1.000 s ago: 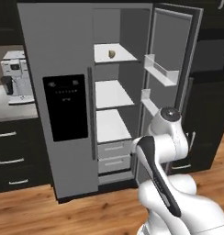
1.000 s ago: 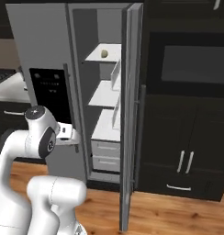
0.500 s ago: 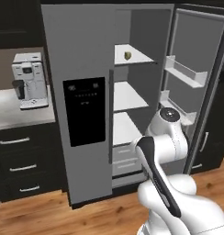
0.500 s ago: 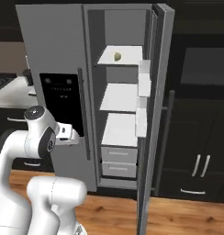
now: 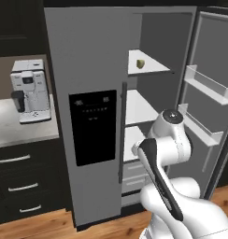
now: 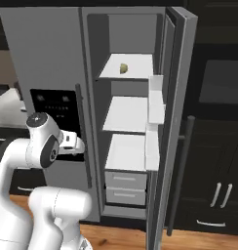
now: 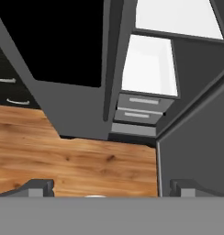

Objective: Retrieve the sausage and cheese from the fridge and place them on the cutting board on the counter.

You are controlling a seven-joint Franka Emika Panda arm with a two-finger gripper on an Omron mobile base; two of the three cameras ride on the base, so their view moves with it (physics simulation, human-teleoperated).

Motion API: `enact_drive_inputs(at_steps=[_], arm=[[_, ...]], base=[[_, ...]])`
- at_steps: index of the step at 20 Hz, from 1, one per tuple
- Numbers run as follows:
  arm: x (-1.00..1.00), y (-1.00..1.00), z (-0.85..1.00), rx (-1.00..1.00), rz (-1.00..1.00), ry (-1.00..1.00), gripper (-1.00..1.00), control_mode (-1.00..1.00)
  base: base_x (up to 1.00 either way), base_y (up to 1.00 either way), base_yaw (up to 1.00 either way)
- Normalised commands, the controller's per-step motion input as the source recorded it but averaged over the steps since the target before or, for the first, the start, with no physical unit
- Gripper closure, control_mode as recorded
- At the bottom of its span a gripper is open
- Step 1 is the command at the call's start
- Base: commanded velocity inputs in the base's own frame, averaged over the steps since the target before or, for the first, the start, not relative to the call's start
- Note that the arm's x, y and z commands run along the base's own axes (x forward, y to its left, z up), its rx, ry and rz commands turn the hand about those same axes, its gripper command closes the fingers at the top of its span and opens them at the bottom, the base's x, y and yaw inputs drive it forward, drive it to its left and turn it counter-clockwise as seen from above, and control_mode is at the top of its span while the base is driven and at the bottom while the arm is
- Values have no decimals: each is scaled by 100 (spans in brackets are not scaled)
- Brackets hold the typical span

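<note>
Cheese [image 5: 140, 64] on top fridge [image 5: 88, 70] shelf, claw [image 7: 111, 187] empty.

The white arm is folded at its elbow, its hand [image 7: 111, 188] spread wide, holding nothing.

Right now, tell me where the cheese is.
The cheese sits on the top white shelf inside the open fridge, toward the shelf's middle, alone, well above the arm.
</note>
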Motion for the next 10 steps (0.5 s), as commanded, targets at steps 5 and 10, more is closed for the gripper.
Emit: enact_drive_inputs(at_steps=[5, 10], arm=[[0, 0, 0, 0, 0, 0, -100, 100], [0, 0, 0, 0, 0, 0, -100, 100]], base=[[61, -10, 0], [48, -31, -2]])
